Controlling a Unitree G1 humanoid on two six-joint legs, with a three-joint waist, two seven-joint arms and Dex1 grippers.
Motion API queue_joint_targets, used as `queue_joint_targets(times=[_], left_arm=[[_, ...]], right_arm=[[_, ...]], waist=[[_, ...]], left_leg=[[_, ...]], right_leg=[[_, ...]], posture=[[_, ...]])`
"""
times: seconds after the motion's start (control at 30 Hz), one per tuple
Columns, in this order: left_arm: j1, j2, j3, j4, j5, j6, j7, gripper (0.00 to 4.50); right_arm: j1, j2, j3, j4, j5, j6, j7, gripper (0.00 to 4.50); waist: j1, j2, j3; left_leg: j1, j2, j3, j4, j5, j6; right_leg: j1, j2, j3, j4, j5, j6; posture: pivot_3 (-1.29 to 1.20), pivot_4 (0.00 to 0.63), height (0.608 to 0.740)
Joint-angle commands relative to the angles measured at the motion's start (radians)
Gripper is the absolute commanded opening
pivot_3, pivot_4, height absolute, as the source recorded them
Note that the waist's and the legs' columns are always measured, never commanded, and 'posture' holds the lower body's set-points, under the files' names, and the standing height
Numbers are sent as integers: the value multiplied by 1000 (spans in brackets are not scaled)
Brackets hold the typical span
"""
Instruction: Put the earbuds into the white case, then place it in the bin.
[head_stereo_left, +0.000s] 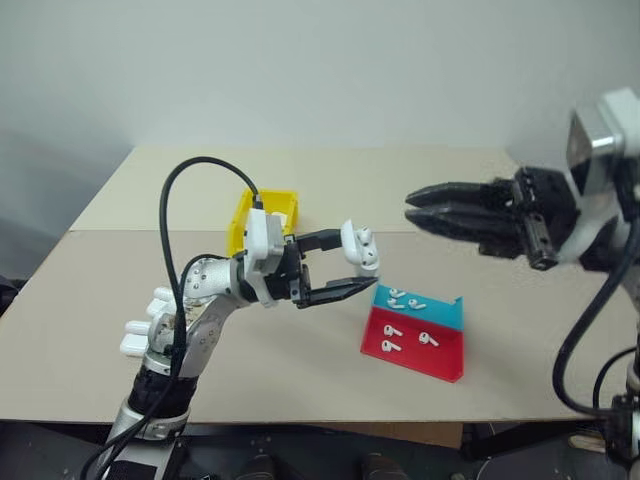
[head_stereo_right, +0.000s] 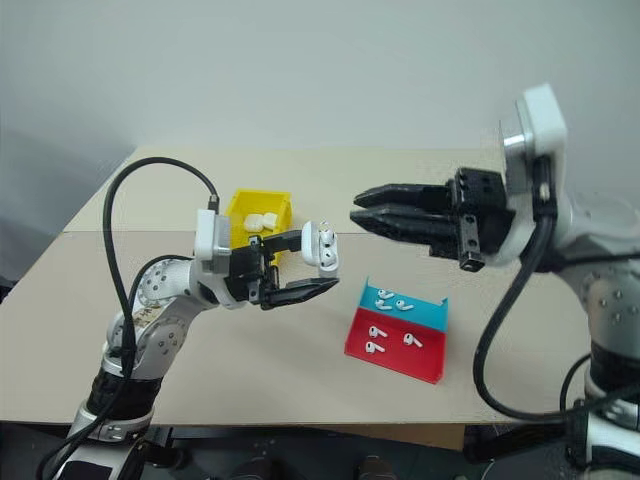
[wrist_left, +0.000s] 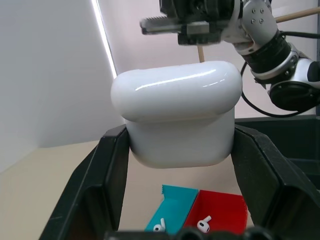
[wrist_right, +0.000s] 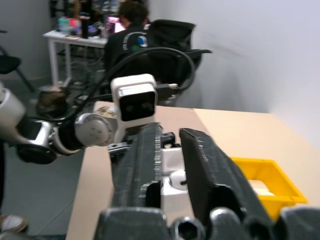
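Left gripper (head_stereo_right: 300, 264) is up above the table (head_stereo_right: 250, 350), clamped on the white case (head_stereo_right: 322, 247). The case sits between the two black fingers, lid open, and an earbud shows in its top. From the left wrist we see the case (wrist_left: 175, 112) gripped on both sides, glossy and rounded.

Right gripper (head_stereo_right: 362, 215) hangs in the air to the right of the case and a little higher, apart from it, pointing toward it. Its two fingers are close together, closing on nothing that we can make out.

The yellow bin (head_stereo_right: 240, 212) stands on the table behind the left gripper; two white cases (head_stereo_right: 260, 221) lie inside it.

A red-and-teal tray (head_stereo_right: 400, 355) sits on the table below and between the two grippers. Loose earbuds (head_stereo_right: 377, 333) lie on it, some on the teal part, some on the red.

From the right wrist we see a person (wrist_right: 127, 37) seated at a desk in the background, back turned.
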Motion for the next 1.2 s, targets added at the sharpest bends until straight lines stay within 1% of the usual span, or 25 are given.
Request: queue_joint_targets(times=[0.03,0.13,0.27,0.43,0.53,0.73,0.9,1.1,1.2], left_arm=[[-42,-14,-11,10,18,-32,-13,2783],[-66,-31,-27,35,42,-26,-5,2783],[-82,-45,-44,59,69,-47,-18,2783],[-86,-45,-45,72,79,-65,-28,2783],[-82,-46,-44,72,85,-75,-32,2783],[-78,-41,-36,67,87,-80,-39,2783],[-75,-40,-31,66,85,-82,-41,2783],[-82,-48,-30,81,88,-90,-37,2783],[-85,-49,-27,86,91,-93,-37,2783]], right_arm=[[-121,2,73,60,-55,3,75,32],[-224,40,164,133,-141,-17,118,32],[-311,92,265,175,-246,-39,181,32],[-333,110,309,194,-331,-63,237,32],[-322,103,340,182,-393,-88,267,32],[-273,72,350,165,-478,-142,316,32],[-241,40,336,157,-506,-169,337,32],[-227,14,311,143,-511,-170,341,32],[-232,32,257,151,-466,-165,326,32]], waist=[[1,0,0],[1,0,0],[1,0,0],[4,0,0],[5,0,0],[4,0,0],[4,0,0],[3,0,0],[3,0,0]], left_leg=[[0,0,0,0,0,0],[-1,0,0,0,0,0],[-1,0,0,0,0,0],[-2,0,0,0,0,0],[-2,0,0,0,0,0],[-2,0,0,0,0,0],[-1,0,0,0,0,0],[-1,0,1,0,0,0],[-1,0,0,0,0,0]], right_leg=[[0,0,0,0,0,0],[-1,0,0,0,0,0],[-1,0,0,0,0,0],[-2,0,0,0,0,0],[-2,0,0,0,0,0],[-2,0,0,0,0,0],[-2,0,0,0,0,0],[-2,0,0,0,0,0],[-2,1,0,0,0,0]], posture=[[0,150,740],[0,150,740],[0,150,740],[0,150,740],[0,150,740],[0,150,740],[0,150,740],[0,150,740],[0,150,740]])
